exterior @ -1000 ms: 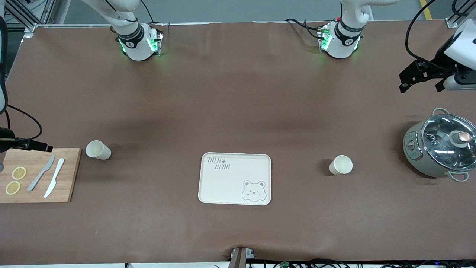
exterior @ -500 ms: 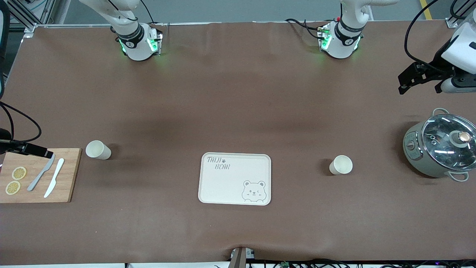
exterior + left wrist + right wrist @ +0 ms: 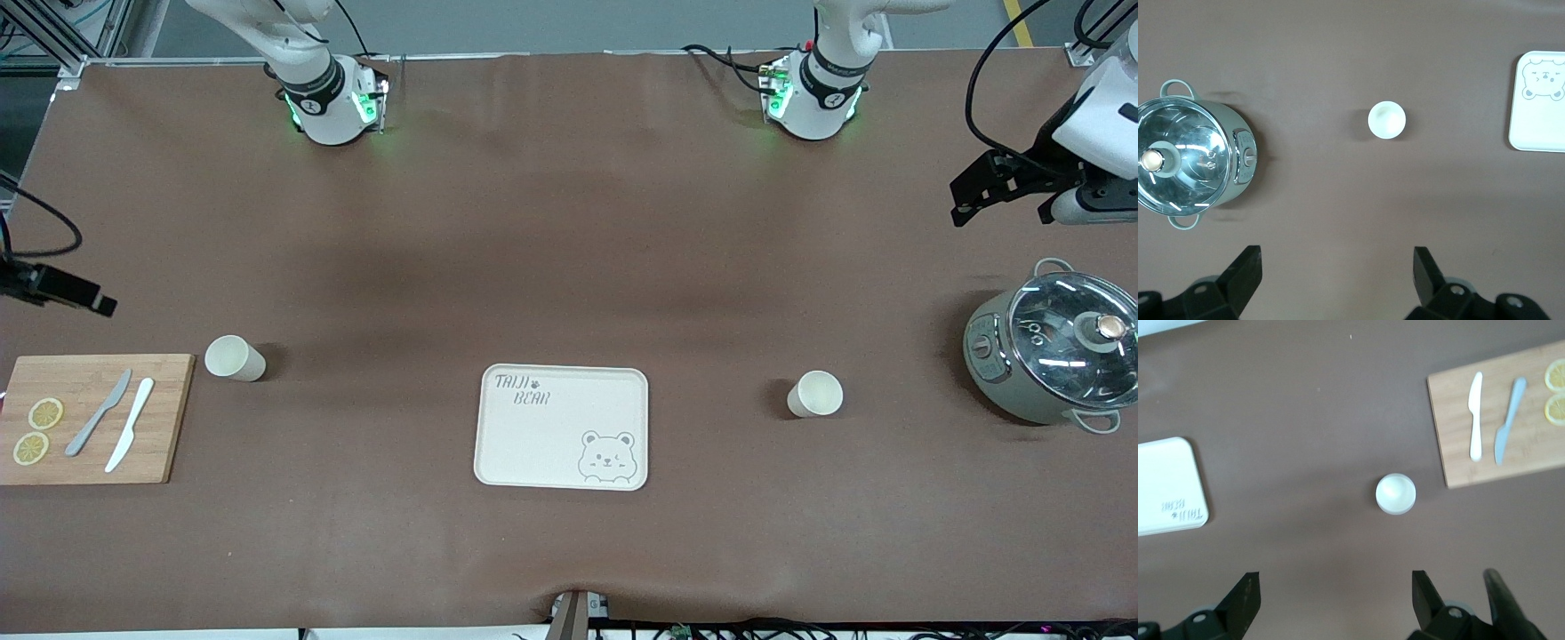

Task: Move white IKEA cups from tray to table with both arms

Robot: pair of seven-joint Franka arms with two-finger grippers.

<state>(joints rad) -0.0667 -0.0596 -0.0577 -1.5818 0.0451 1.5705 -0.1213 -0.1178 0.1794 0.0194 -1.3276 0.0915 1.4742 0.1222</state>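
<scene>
Two white IKEA cups stand upright on the brown table. One cup (image 3: 235,358) is beside the cutting board at the right arm's end and shows in the right wrist view (image 3: 1395,493). The other cup (image 3: 814,394) stands between the bear tray and the pot and shows in the left wrist view (image 3: 1387,119). My left gripper (image 3: 965,200) hangs open and empty over bare table at the left arm's end (image 3: 1336,260). My right gripper (image 3: 89,302) hangs open and empty over bare table at the right arm's end (image 3: 1333,583). Neither gripper touches a cup.
A cream bear tray (image 3: 562,427) lies in the middle, nearer the front camera. A grey-green pot with a glass lid (image 3: 1053,347) stands at the left arm's end. A wooden cutting board (image 3: 89,418) holds two knives and lemon slices.
My right gripper has moved off the cutting board's corner, toward the robots' bases, over bare table. My left gripper has shifted only slightly. The cups have not moved.
</scene>
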